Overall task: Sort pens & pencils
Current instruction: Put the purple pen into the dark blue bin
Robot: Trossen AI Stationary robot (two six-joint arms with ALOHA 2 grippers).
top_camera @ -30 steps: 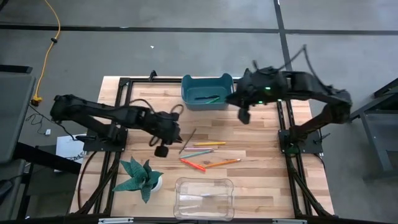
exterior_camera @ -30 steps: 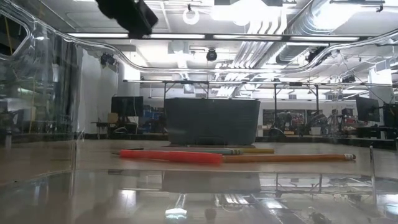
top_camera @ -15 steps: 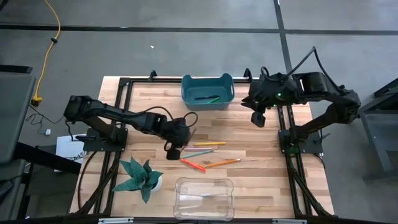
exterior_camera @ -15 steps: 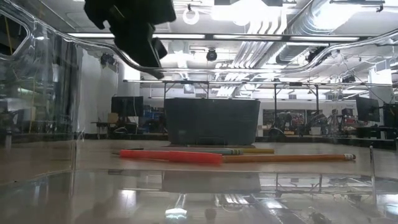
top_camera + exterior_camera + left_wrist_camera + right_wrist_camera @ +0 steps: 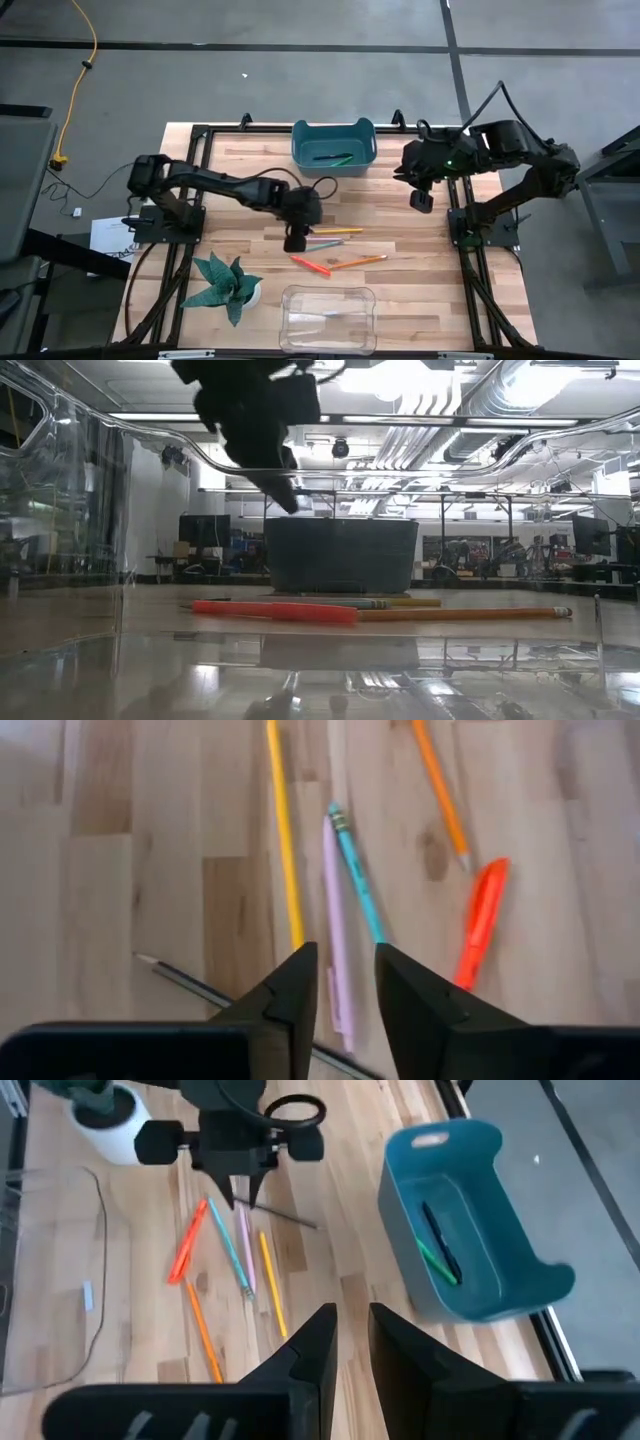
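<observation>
Several pencils lie flat on the wooden table's middle: yellow (image 5: pixel 283 840), teal (image 5: pixel 356 880), orange (image 5: pixel 440 790) and a dark one (image 5: pixel 180 978). A lilac stick (image 5: pixel 334 910) lies among them, with a red pen (image 5: pixel 482 920) beside it. A green pen (image 5: pixel 437 1262) and a dark stick lie in the blue bin (image 5: pixel 334 147). My left gripper (image 5: pixel 345 955) hovers open above the lilac stick and teal pencil, well clear of the table in the low view (image 5: pixel 285 495). My right gripper (image 5: pixel 422 203) hangs open high at the table's right, with nothing between its fingers.
A clear plastic container (image 5: pixel 328 318) stands at the near edge, in front of the pencils. A potted plant (image 5: pixel 228 285) sits at the near left. The bin stands at the far edge, and bare wood lies between it and the pencils.
My left gripper has swung toward the table's right edge and come down, ending over the group of pencils. My right gripper has drawn away from the bin toward the table's right edge. The pens and pencils have not moved.
</observation>
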